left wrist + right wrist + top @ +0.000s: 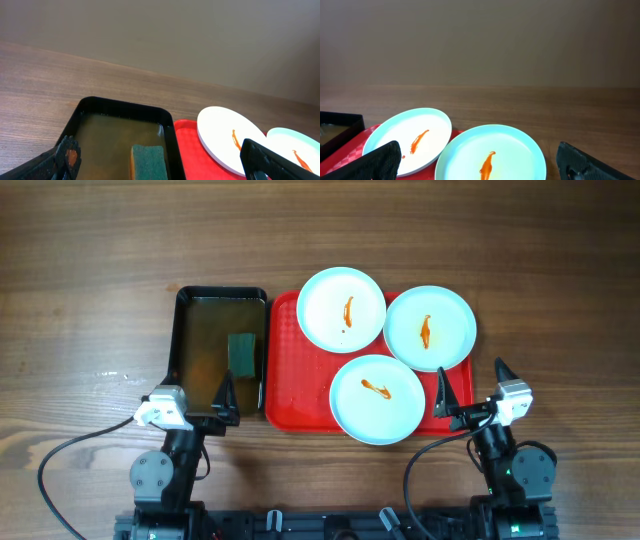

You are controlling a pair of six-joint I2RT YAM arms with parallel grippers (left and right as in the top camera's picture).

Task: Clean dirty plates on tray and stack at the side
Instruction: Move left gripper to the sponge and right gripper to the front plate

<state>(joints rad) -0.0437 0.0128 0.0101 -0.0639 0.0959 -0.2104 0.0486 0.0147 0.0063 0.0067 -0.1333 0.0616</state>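
While only overhead shows the third plate (377,398), left fingers (67,159) and right fingers (382,160) gape empty.

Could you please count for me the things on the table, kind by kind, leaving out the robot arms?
plates: 3
tray: 1
bin: 1
sponge: 1
Total: 6

plates (341,310): three, pale, orange-smeared, flat | tray (293,382): red, under all three
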